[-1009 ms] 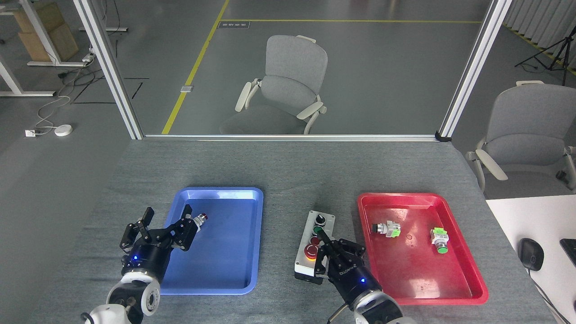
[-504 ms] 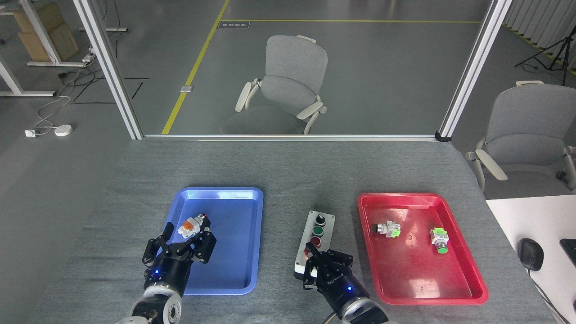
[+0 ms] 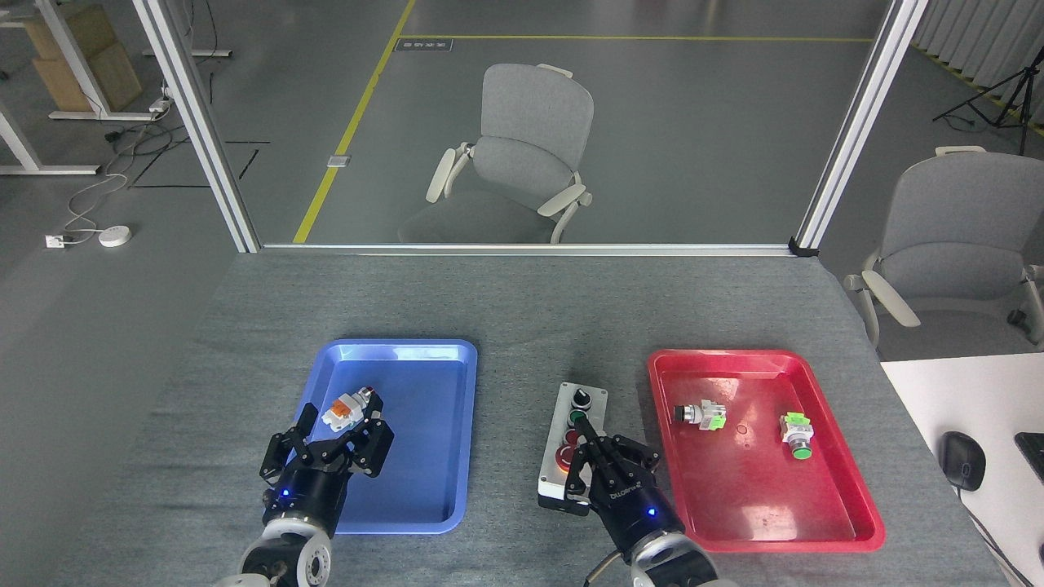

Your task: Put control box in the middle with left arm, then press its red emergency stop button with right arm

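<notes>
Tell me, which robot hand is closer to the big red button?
Right. The right gripper is over the red emergency stop button; the left gripper sits by the blue tray.

Smooth grey floor (image 3: pixel 693 147), glossy, marked with yellow tape lines (image 3: pixel 351 130). Two slanting silver aluminium frame posts (image 3: pixel 196 122) rise from the table's far edge, joined by a low rail. Beyond the rail stands a grey fabric office chair with white armrests (image 3: pixel 522 155); a second matching grey chair (image 3: pixel 954 236) sits at right. Loose white cables and a round white puck (image 3: pixel 114 236) lie on the floor at left, near white desk legs and a cardboard box (image 3: pixel 81 65). Black tripod (image 3: pixel 1003 98) at upper right. White desk corner with a black computer mouse (image 3: pixel 962 461) at lower right.
</notes>
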### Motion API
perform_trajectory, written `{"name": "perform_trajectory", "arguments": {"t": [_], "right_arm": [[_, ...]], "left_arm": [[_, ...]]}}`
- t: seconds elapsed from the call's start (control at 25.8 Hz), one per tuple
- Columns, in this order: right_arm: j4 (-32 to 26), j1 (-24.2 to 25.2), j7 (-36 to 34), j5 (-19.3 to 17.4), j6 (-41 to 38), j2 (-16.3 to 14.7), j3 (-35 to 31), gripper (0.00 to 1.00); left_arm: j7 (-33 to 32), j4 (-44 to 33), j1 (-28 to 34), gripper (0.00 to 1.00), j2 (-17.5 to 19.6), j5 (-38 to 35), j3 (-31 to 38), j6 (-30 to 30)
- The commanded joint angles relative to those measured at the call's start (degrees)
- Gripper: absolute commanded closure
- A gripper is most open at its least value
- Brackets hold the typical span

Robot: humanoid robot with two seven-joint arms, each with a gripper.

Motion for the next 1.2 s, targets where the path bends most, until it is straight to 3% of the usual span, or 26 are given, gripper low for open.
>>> {"name": "perform_trajectory", "arguments": {"t": [0.0,0.12,0.16,0.19,0.47,1.16], "right_arm": [[-4.66,2.16,-1.41,-1.15,3.48,-0.24,-3.41,0.69],[-5.54,3.74,-1.41,-1.15,4.09,-2.44,-7.63,0.19],[-5.62,4.35,-1.41,-1.15,4.09,-3.49,-9.21,0.07],[-5.8,4.79,-1.41,-1.23,3.83,-4.2,-10.88,0.02],[-8.35,7.69,-1.15,-1.32,3.83,-7.45,-19.15,0.02],[-8.44,7.61,-1.06,-1.5,3.83,-9.56,-20.82,0.02]], "left_arm": [[-0.02,0.0,-0.01,0.01,0.0,0.04,0.0,0.03],[-0.02,0.0,-0.01,0.01,0.0,-0.05,0.0,0.03],[-0.02,0.0,-0.01,0.01,0.0,0.04,0.0,0.03],[-0.02,0.0,-0.01,0.01,0.0,0.04,0.0,0.03],[-0.02,0.0,-0.01,0.01,0.0,-0.05,0.0,0.03],[-0.02,0.0,-0.01,0.01,0.0,0.04,0.0,0.03]]}}
